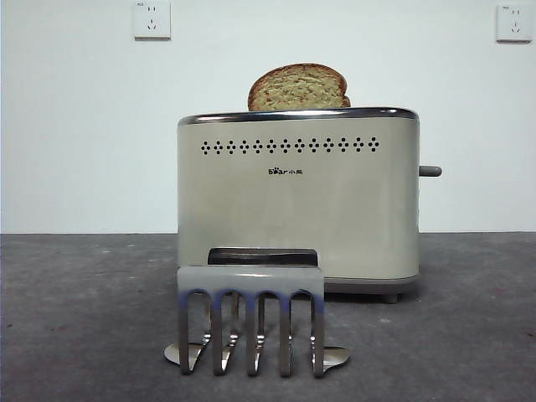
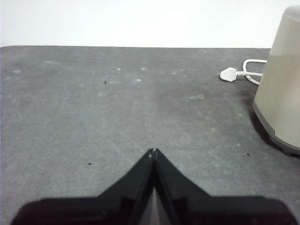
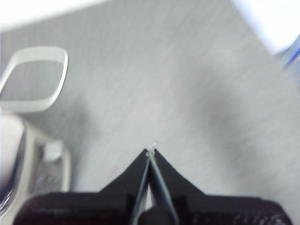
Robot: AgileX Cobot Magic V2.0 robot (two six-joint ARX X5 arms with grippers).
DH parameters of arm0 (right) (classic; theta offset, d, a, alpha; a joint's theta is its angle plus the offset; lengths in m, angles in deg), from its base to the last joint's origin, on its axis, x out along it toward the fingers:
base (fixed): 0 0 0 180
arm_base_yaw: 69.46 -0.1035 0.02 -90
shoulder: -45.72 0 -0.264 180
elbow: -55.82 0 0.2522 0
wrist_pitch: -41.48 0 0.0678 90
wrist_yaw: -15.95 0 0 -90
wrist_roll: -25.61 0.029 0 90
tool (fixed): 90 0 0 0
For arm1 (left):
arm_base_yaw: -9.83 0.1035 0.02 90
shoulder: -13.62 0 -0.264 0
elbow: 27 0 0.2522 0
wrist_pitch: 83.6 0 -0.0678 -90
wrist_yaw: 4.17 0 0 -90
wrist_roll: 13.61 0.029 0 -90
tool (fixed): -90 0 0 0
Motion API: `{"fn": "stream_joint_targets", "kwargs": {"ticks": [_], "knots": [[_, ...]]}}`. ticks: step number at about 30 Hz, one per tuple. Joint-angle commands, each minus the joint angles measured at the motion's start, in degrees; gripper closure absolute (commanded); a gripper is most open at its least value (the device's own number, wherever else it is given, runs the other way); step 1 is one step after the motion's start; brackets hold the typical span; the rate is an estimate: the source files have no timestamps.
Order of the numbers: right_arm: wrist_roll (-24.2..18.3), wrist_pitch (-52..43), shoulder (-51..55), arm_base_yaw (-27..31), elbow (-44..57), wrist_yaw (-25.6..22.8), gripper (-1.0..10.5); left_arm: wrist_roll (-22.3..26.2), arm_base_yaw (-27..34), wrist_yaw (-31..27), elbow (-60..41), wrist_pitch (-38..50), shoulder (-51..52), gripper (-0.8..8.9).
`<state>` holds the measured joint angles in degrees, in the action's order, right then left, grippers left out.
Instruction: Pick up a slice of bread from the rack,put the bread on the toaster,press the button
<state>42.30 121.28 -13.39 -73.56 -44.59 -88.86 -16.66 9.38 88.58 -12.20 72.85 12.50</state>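
Note:
The slice of bread (image 1: 298, 88) stands upright in the top of the cream toaster (image 1: 297, 201), its domed top showing above the chrome rim. The dark button lever (image 1: 430, 171) sticks out from the toaster's right side. The shiny metal rack (image 1: 251, 322) stands in front of the toaster and holds no bread. My left gripper (image 2: 153, 151) is shut and empty, low over the grey table, with the toaster's corner (image 2: 281, 93) off to one side. My right gripper (image 3: 151, 151) is shut and empty above the table, beside the toaster's end (image 3: 28, 173). Neither arm shows in the front view.
The toaster's white plug and cord (image 2: 236, 73) lie on the table behind it; the cord loop (image 3: 33, 77) also shows in the blurred right wrist view. Two white wall sockets (image 1: 152, 18) (image 1: 512, 23) sit on the back wall.

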Motion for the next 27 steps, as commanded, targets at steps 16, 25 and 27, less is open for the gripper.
{"fn": "stream_joint_targets", "kwargs": {"ticks": [16, 25, 27], "knots": [[-8.7, -45.4, 39.3, 6.6, 55.9, 6.7, 9.5, -0.2, -0.1, 0.2, -0.6, 0.4, -0.6, 8.17], [-15.5, -56.6, 51.5, 6.9, 74.7, 11.4, 9.5, -0.2, -0.1, 0.2, -0.6, 0.3, -0.8, 8.17], [-15.6, -56.6, 53.5, 6.9, 76.7, 11.4, 9.5, -0.2, -0.1, 0.2, -0.6, 0.4, -0.8, 8.17]]}}
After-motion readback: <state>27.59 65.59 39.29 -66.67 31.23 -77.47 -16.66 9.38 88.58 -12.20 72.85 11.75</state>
